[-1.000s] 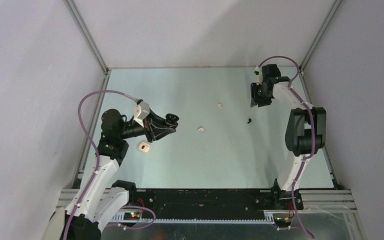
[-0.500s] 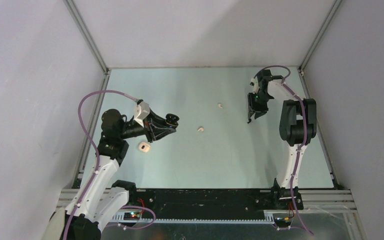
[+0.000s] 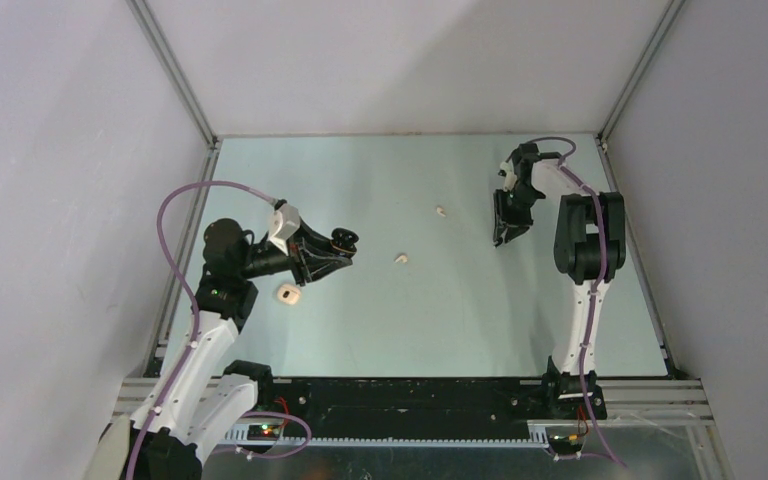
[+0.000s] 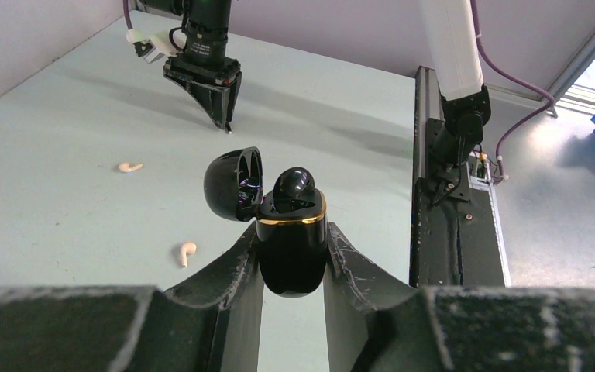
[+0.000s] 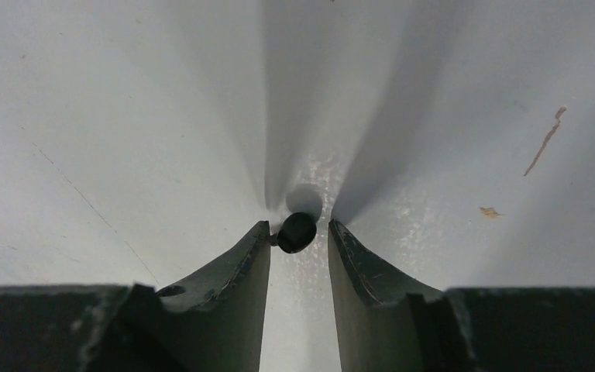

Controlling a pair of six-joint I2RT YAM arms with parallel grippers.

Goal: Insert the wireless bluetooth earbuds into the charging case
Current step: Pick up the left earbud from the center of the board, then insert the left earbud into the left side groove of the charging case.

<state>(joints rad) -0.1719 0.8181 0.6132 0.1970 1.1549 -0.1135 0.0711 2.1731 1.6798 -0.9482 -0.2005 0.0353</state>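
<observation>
Nearest you, at the lower left of the top view, a beige case (image 3: 288,293) lay on the surface (image 3: 440,320). Just above it your left jaws were clenched on the black case (image 4: 290,248), squeezing its lower body with the lid hinged open. A glossy dome in one well looked like a bud already seated.

Farther out, towards the middle of the frame, two white earbuds (image 3: 400,258) (image 3: 441,211) lay well apart on the surface.

Farthest, at the upper right, your right jaws were down at the surface and straddled the black earbud (image 5: 297,232). It touched the left tip, with a sliver of gap at the right tip, so the jaws were not yet closed on it.

You should have expected that bud to be very light, hard and slick. A rounded shell like that tends to squirt out sideways or roll under an off-centre squeeze. The better hold was probably across its widest part, with the tips low against the surface. It would need only gentle pressure, leaving the stem free to go into the empty well.
</observation>
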